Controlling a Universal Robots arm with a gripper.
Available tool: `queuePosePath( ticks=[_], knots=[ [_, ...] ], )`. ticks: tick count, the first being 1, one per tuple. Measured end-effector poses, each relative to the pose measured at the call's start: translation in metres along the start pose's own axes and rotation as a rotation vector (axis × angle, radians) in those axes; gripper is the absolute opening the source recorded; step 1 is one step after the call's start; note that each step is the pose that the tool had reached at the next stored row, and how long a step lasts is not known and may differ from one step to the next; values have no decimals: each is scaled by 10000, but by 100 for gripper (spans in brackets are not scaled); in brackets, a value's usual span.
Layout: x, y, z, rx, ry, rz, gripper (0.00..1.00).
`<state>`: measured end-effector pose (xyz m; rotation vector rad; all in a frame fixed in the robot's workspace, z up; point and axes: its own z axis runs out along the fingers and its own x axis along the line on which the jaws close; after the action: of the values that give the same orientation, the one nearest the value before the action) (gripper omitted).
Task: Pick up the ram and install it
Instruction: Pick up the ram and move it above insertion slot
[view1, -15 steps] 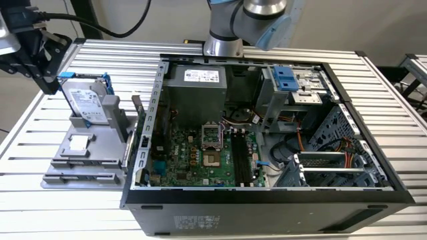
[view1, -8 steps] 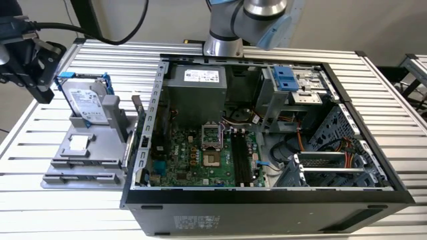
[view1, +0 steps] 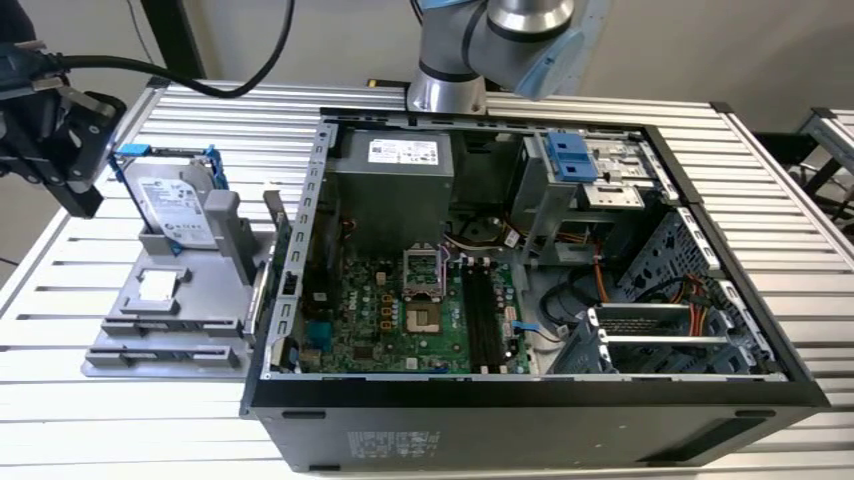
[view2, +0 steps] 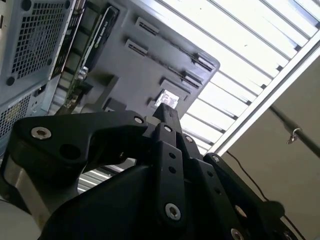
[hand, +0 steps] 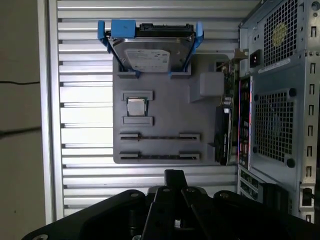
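Looking first at the exterior view, the gripper (view1: 80, 185) hangs at this view's left, just beside the grey tray (view1: 174, 325) and well apart from the open computer case (view1: 534, 395). A hard drive (view1: 174, 205) in a blue bracket leans on the tray. Inside the case lie the motherboard's long black slots (view1: 483, 320); I cannot tell if anything sits in them.

In the second wrist view, the fingers (view2: 167, 130) look pressed together into one narrow tip, and I see nothing pinched between them. The tray is beyond the tip.

In the first wrist view, the closed tip points toward the tray. Two thin dark lines run there, each between a pair of small end holders. I judge the ram (hand: 160, 136) to be such a line, seen on its edge, but I cannot be sure. It is near the tip and not touching it.

By my judgement the ram is light, stiff and thin, and also fragile. Its flat faces are smooth and may slip. The best hold is across the two faces near the middle of the upper long edge, away from the contact edge, so that it does not tilt.
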<state>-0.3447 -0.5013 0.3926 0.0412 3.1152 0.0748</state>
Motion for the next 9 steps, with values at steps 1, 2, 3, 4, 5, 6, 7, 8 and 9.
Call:
queuePosePath(
  ticks=[1,2,3,4,5,6,7,8,9],
  knots=[
    [0,-7,0,0,0,0,0],
    [0,-8,0,0,-1,0,0],
    [0,-8,0,0,-1,1,0],
    [0,-8,0,-1,-1,2,0],
    [0,-12,0,0,-1,0,0],
    [0,-14,-1,0,0,0,0],
    [0,-14,-1,0,0,0,0],
    [-1,-15,-1,0,-1,0,0],
    [0,-15,0,0,-1,0,0]
  ],
)
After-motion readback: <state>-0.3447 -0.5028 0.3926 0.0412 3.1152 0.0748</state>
